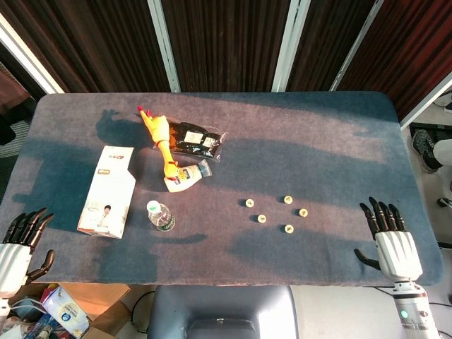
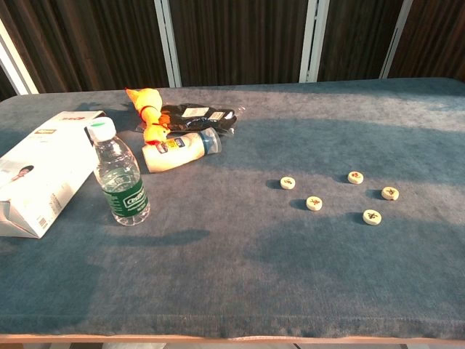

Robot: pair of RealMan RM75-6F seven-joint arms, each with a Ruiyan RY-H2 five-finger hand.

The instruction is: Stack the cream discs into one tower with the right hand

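Evidently nothing is stacked: five cream discs lie apart; right hand, fingers spread and empty at the table's right front corner, must reach for one.

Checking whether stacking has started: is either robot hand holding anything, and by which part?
Nothing is held. The right robot hand and left robot hand are open at the table edges, and the small round cream discs lie apart on the grey cloth.

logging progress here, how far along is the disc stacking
Nothing is stacked yet. All five cream discs lie apart, flat on the table, none touching another. Nothing is in hand: the right robot hand rests open at the table's near right edge, away from the discs, and the left robot hand is open and idle too. The whole tower remains to be built.
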